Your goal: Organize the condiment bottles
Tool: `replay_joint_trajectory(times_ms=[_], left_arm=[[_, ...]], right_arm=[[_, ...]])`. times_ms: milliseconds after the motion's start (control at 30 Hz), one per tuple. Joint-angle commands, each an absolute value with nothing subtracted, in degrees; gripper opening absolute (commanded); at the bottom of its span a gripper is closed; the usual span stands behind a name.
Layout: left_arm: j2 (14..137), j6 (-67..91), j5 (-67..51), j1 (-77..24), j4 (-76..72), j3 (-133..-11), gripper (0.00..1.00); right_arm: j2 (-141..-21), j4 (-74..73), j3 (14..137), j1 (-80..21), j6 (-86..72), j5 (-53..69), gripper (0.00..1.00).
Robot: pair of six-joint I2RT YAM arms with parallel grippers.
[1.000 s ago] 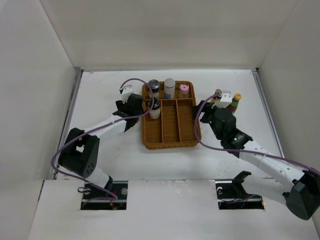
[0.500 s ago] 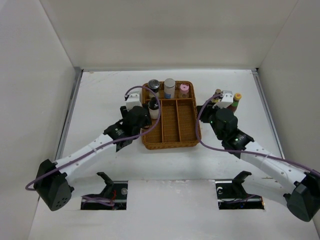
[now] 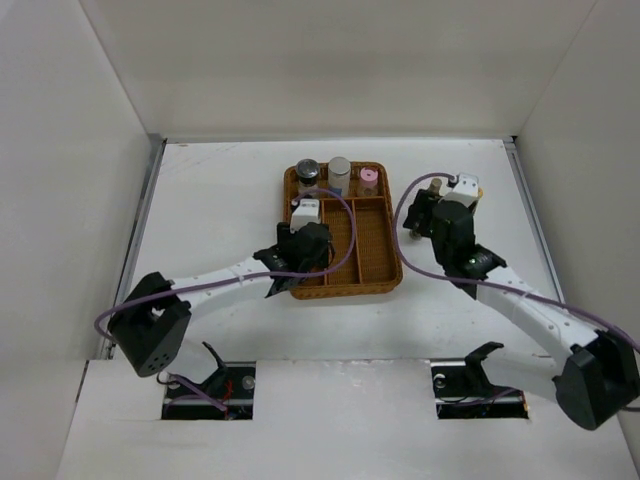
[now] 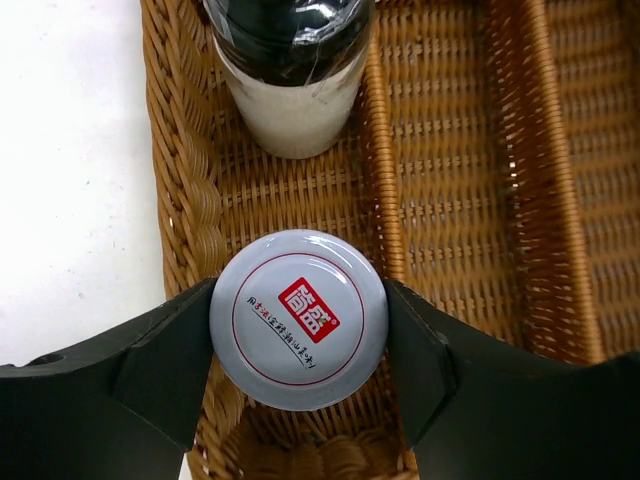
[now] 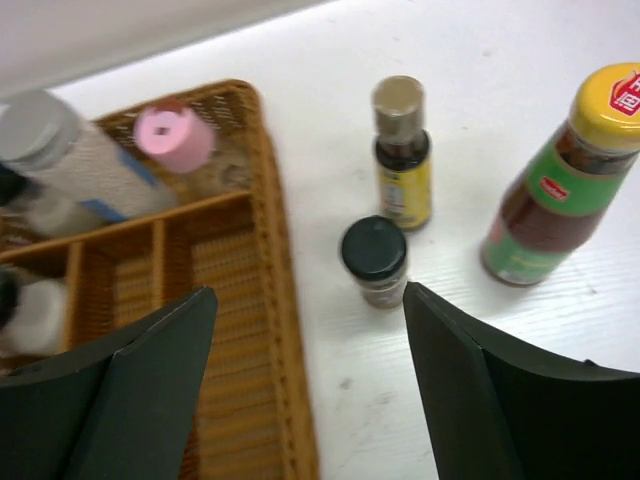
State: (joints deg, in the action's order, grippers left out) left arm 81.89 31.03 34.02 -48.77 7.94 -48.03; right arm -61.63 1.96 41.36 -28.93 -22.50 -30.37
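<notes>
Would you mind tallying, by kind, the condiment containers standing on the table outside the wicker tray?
Bottles: 2, the yellow-capped bottle and the small tan-capped bottle.
Jars: 1, the black-lidded jar.
Total: 3.

So the wicker tray [image 3: 350, 292] sat mid-frame on the counter [image 3: 210, 200], with a dark-topped jar [image 3: 308, 172], white bottle [image 3: 340, 176] and pink-capped bottle [image 3: 368, 181] along its top edge. The left end effector [image 3: 308, 232] hovered over its left side, the right end effector [image 3: 440, 197] just right of it.

Dark bottle [image 4: 290, 90] ahead (tray [image 4: 185, 180] lanes open).
</notes>
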Motion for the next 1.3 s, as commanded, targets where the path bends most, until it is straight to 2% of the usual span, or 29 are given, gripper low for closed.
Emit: replay_joint_trajectory(times_ms=[0,133,333,533,700,933,1100,1267], left_arm=[[81.3,30.1,35.9,-48.4,-0.6,-48.7,0.44],[82.7,29.2,36.0,-47.9,-2.7,-47.3,0.5],[82.1,28.0,36.0,-46.8,-5.5,-45.4,0.66],[80.3,27.9,34.8,-45.3,-6.5,-44.2,0.75],[77.9,27.6,34.6,-45.2,-6.3,-43.7,0.79],[74.2,27.4,34.5,-45.1,-6.0,-43.1,0.85],[68.8,27.4,34.8,-44.1,-8.6,-41.3,0.85],[62.6,27.9,35.2,-41.5,-12.8,-37.9,0.85]], right_arm=[[-66.6,-0.6,44.6,-26.8,-22.4,-32.1,0.84],[-72.8,0.0,47.0,-25.3,-22.5,-31.3,0.86],[-79.1,1.1,50.1,-23.4,-22.8,-29.9,0.87],[-84.0,2.3,51.9,-21.7,-23.2,-28.1,0.82],[-86.6,2.5,52.7,-21.2,-23.5,-27.8,0.7],[-85.2,3.1,53.1,-21.5,-23.2,-30.0,0.38],[-78.0,3.3,52.8,-24.6,-20.1,-35.8,0.35],[-73.5,3.6,56.3,-31.9,-17.8,-34.6,0.35]])
